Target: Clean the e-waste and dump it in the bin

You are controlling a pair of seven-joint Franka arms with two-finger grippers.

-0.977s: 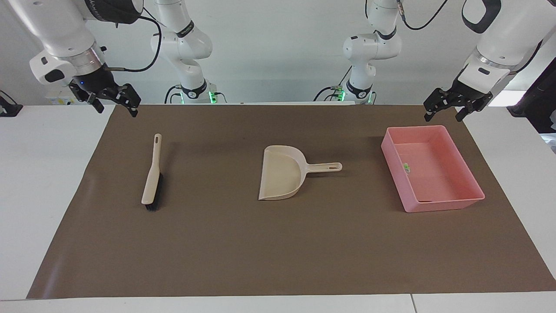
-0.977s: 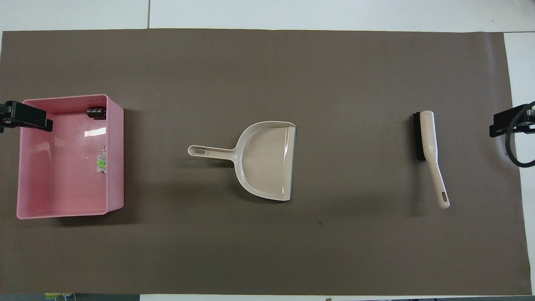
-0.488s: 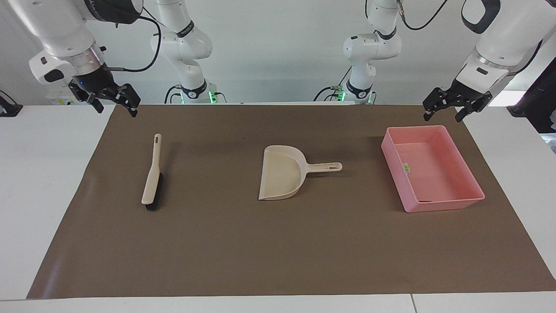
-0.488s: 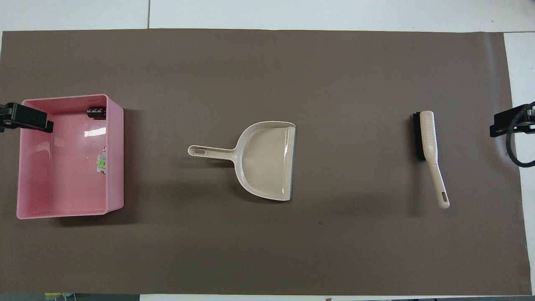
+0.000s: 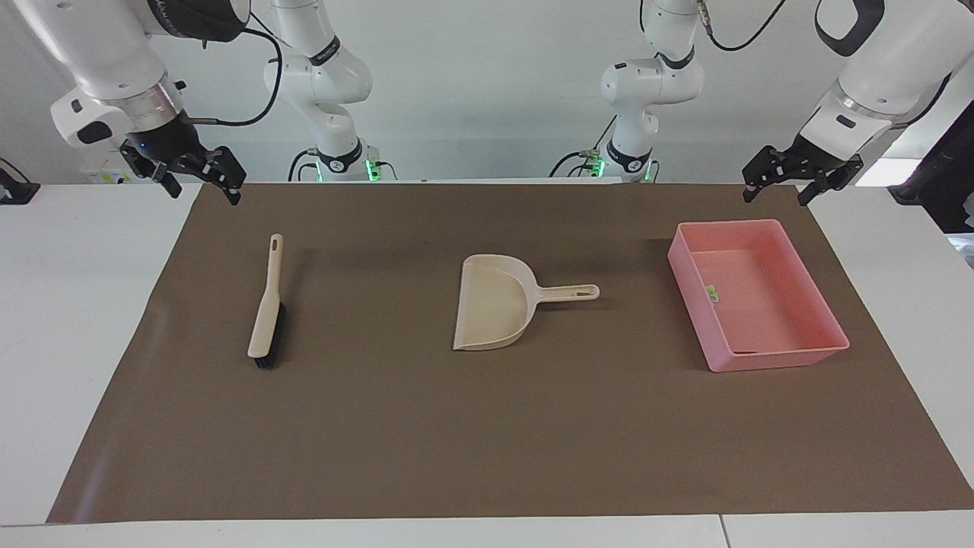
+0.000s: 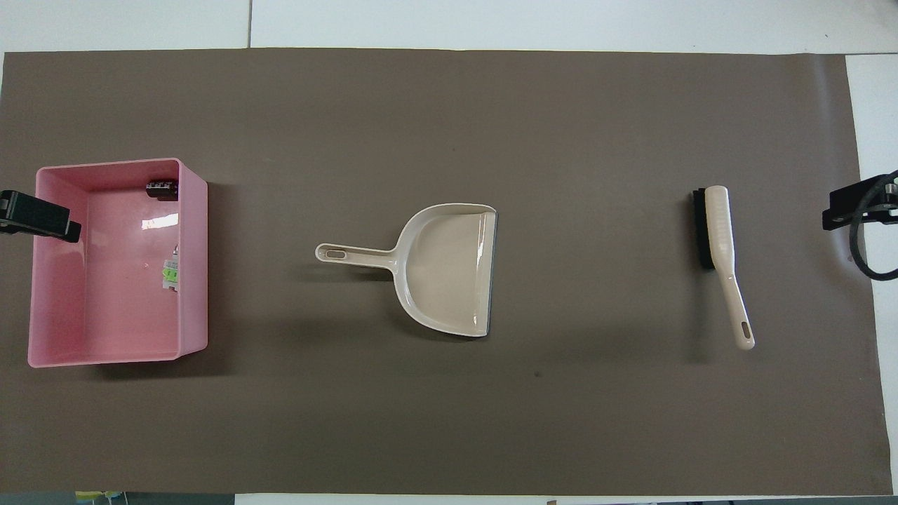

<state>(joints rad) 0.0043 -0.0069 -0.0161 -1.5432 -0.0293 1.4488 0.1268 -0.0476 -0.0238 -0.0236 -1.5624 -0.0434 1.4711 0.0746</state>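
The pink bin (image 5: 784, 358) stands on the brown mat at the left arm's end of the table; it also shows in the overhead view (image 6: 112, 308). In it lie the white block with green bits (image 6: 170, 273) (image 5: 712, 293) against the inner long wall, and the dark block (image 6: 160, 187) in a corner farther from the robots. My left gripper (image 5: 776, 196) (image 6: 38, 219) hangs open and empty in the air over the bin's outer rim. My right gripper (image 5: 204, 192) (image 6: 849, 210) waits open and empty over the mat's edge at the right arm's end.
A beige dustpan (image 5: 491, 304) (image 6: 445, 270) lies at the mat's middle, handle toward the bin. A beige brush with black bristles (image 5: 266, 312) (image 6: 719, 238) lies toward the right arm's end, apart from the right gripper.
The left gripper has drifted a little sideways, at the same height, over the bin's rim. The right gripper and all objects are unmoved.
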